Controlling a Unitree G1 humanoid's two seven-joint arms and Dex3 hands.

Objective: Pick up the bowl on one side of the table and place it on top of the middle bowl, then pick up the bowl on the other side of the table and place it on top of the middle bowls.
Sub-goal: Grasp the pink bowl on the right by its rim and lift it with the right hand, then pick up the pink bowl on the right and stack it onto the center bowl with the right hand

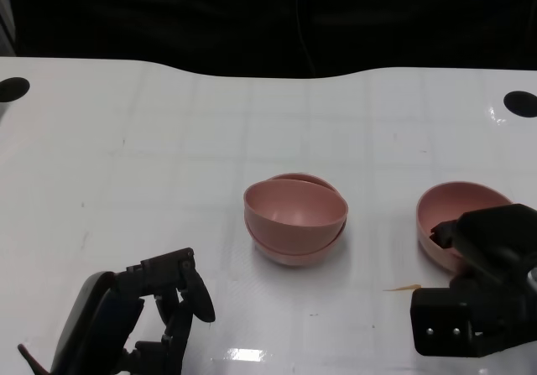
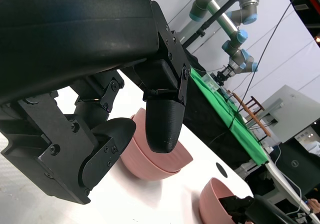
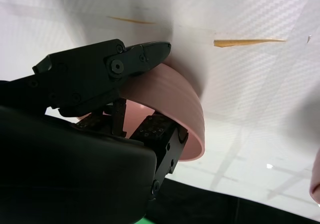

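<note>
Second step in hand: the right hand (image 1: 480, 262) is closing on the rim of the side bowl (image 1: 457, 216) near the table's right edge; next, lift it onto the middle stack (image 1: 294, 220); left hand (image 1: 155, 312) empty, fingers shut.

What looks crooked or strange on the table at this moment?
The top bowl of the middle stack sits tilted, its rim higher at the front and not level with the bowls under it. The right hand is closing on the right bowl at its near rim. A thin orange sliver lies on the table beside it.
</note>
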